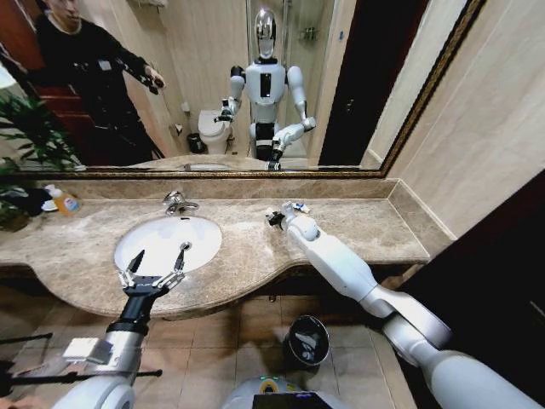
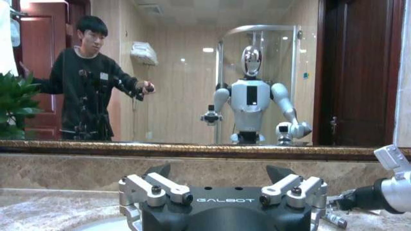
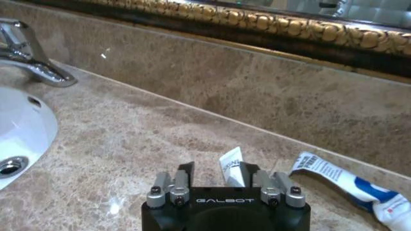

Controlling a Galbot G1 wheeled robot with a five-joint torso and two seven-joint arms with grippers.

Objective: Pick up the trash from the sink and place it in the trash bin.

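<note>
The sink (image 1: 204, 234) is a white oval basin set in the marble counter, with a chrome faucet (image 1: 177, 203) behind it. My left gripper (image 1: 158, 259) hangs open over the basin's front edge, nothing between its fingers. My right gripper (image 1: 274, 218) is low over the counter to the right of the sink. In the right wrist view a white packet end (image 3: 230, 161) sticks up right at the right gripper (image 3: 217, 169). A blue-white tube (image 3: 350, 184) lies flat on the counter beside it. The trash bin (image 1: 308, 340) stands on the floor below the counter.
An orange-labelled soap bottle (image 1: 65, 202) and a plant (image 1: 25, 145) stand at the counter's far left. A gold-framed mirror (image 1: 213, 85) runs along the back wall. A side wall closes the counter's right end. A person appears in the mirror.
</note>
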